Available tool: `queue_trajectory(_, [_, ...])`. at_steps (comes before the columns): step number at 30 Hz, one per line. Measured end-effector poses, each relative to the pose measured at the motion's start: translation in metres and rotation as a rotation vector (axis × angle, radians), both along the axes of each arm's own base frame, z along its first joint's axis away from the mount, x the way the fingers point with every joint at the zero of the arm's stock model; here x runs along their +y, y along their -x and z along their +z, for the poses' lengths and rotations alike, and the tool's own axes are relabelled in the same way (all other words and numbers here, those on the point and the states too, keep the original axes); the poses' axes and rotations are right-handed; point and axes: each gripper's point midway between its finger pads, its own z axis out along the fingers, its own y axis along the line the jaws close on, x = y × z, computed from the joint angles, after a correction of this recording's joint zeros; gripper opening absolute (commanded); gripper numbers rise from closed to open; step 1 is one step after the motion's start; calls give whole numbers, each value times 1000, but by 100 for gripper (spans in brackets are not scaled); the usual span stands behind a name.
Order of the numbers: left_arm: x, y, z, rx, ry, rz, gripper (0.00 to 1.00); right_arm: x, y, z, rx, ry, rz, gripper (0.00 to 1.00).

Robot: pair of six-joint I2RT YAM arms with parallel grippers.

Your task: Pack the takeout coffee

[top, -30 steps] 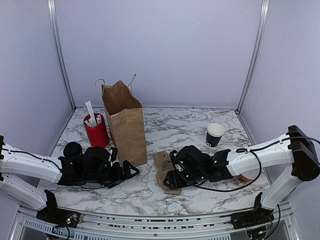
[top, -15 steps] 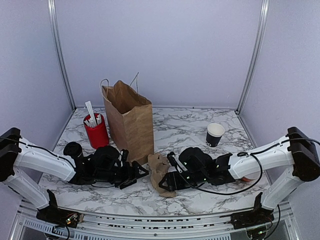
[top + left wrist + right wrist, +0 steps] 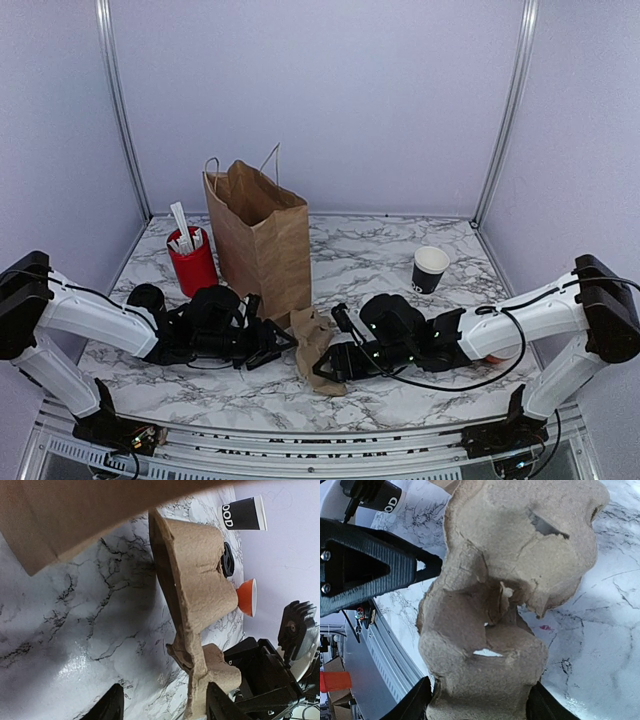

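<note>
Far left, near the red cup (image 3: pixel 192 268), sits the takeout coffee (image 3: pixel 147 298). We judge it light, thin-walled & easily crushed, lid apt to pop, so grip gently mid-body, below the lid; it looks small & black w/ a black lid. Center, the left gripper (image 3: pixel 272 340) is half open, holding nothing, beside the pulp cup carrier (image 3: pixel 312 338), and the right gripper (image 3: pixel 326 366) clamps that carrier's edge.

Left claw (image 3: pixel 278 340) half open, right claw (image 3: pixel 328 365) clamped.

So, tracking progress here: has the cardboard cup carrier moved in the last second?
Yes. The cup carrier has moved left, away from the black cup standing at the back right.
</note>
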Motion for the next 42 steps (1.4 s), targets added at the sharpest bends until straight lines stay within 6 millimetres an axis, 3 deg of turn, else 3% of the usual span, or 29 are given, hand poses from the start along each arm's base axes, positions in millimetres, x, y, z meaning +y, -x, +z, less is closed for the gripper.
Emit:
queue_trajectory(7, [1,-11,6,-12,17,19,51,1,2,-2,17,-2,1,59])
queue_trajectory(17, [-6,-19,3,3,23,49,31,2,2,-2,22,-7,1,59])
queue_trajectory(27, [-12,-32,11,-14,42,94,16,3,3,-2,23,-7,4,59])
queue_trajectory(32, [-12,-33,10,-17,40,99,2,3,4,-2,23,-7,5,59])
queue_trajectory(35, [-12,-33,9,-16,36,101,0,3,5,-2,23,-7,5,62])
queue_trajectory(42, [-15,-30,9,-29,31,74,0,3,4,0,15,-6,-2,83])
